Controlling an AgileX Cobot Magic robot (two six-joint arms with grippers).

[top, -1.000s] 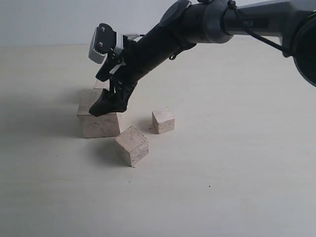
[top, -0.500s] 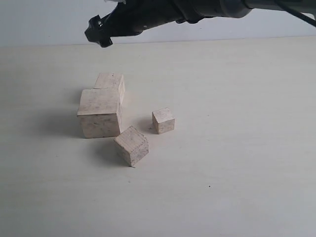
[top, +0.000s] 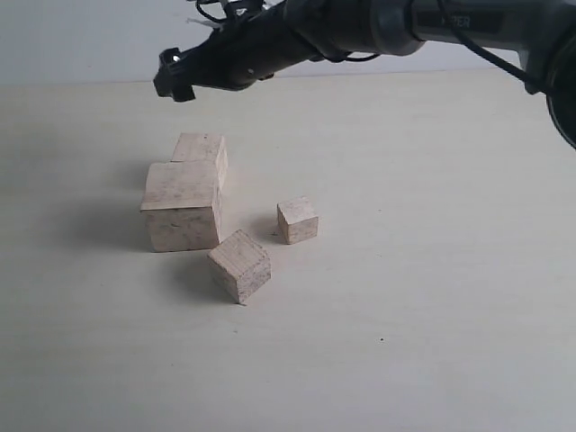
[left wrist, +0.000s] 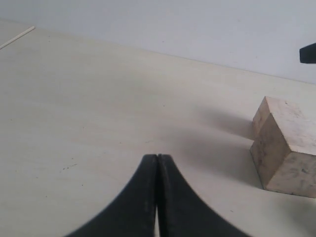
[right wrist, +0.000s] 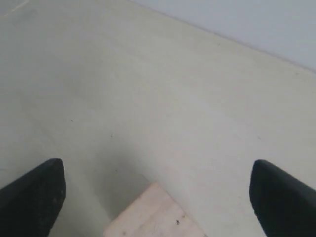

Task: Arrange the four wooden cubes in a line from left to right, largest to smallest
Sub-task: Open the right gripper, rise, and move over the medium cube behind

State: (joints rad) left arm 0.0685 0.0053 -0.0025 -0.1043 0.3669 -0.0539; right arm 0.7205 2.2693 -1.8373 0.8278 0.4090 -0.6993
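Note:
Four pale wooden cubes sit left of the table's middle. The largest cube (top: 182, 209) is on the left, with a somewhat smaller cube (top: 200, 148) touching it from behind. A mid-sized cube (top: 239, 265) lies turned at an angle in front. The smallest cube (top: 298, 220) stands to the right. My right gripper (top: 173, 76) hangs high above the rear cube, open and empty; its wrist view shows the gripper (right wrist: 155, 170) wide apart over one cube's corner (right wrist: 153, 215). The left gripper (left wrist: 157, 158) is shut on nothing, with a cube (left wrist: 286, 148) off to its side.
The pale table (top: 432, 270) stretches bare to the right and front of the cubes. A light wall (top: 81, 36) runs behind the table's far edge. The right arm (top: 378, 27) spans the upper part of the exterior view.
My right gripper lifted off the top of the largest cube and rose up toward the back. The cube behind it is now uncovered. No cube has shifted.

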